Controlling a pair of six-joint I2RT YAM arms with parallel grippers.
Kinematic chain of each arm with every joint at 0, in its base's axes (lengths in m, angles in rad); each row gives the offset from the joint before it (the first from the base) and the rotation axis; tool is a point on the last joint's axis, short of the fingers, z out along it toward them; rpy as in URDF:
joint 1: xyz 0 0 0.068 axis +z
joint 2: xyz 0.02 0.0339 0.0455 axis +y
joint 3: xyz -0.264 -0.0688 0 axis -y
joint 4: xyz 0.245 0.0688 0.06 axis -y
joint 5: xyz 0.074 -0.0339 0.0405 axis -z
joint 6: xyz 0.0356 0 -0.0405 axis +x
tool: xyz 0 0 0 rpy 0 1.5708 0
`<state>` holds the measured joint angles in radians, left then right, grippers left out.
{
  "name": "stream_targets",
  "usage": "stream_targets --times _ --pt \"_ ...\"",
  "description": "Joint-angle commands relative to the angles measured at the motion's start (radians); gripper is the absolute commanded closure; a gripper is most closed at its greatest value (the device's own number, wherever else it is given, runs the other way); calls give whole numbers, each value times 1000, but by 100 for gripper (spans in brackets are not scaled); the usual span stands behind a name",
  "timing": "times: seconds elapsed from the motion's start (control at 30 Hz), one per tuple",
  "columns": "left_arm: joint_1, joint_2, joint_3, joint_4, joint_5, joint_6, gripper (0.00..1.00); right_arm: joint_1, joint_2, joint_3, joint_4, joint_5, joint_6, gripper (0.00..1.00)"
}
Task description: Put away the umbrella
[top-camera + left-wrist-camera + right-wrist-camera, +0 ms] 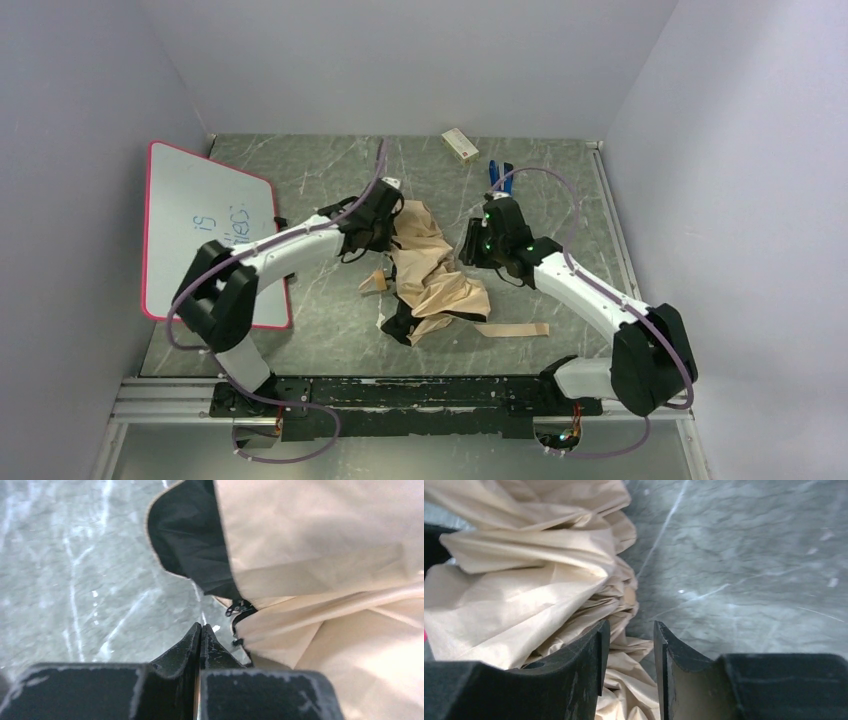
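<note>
The left gripper (200, 632) has its fingers pressed together with nothing between them. Its tips sit just beside the edge of the umbrella (320, 580), where a black rib joint (239, 611) shows. The right gripper (630, 626) stands partly open, one finger (589, 650) over the fabric, gripping nothing. The umbrella lies loose and crumpled in the middle of the marbled surface (330, 330), between both grippers: beige cloth, black lining, strap (512, 329) flat toward the near edge. A small box (459, 144) sits at the far edge.
</note>
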<state>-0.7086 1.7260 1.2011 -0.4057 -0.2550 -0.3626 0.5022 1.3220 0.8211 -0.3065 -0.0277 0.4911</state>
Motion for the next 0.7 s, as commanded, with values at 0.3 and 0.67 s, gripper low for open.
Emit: stream_targets --times 0.3,0.67 --pt "19 -309 -339 -98 -23 -178 95 -77 203 111 -64 105 -136 61" --pt "-33 -117 -335 104 33 -208 95 -65 350 173 -11 -151 -203 78"
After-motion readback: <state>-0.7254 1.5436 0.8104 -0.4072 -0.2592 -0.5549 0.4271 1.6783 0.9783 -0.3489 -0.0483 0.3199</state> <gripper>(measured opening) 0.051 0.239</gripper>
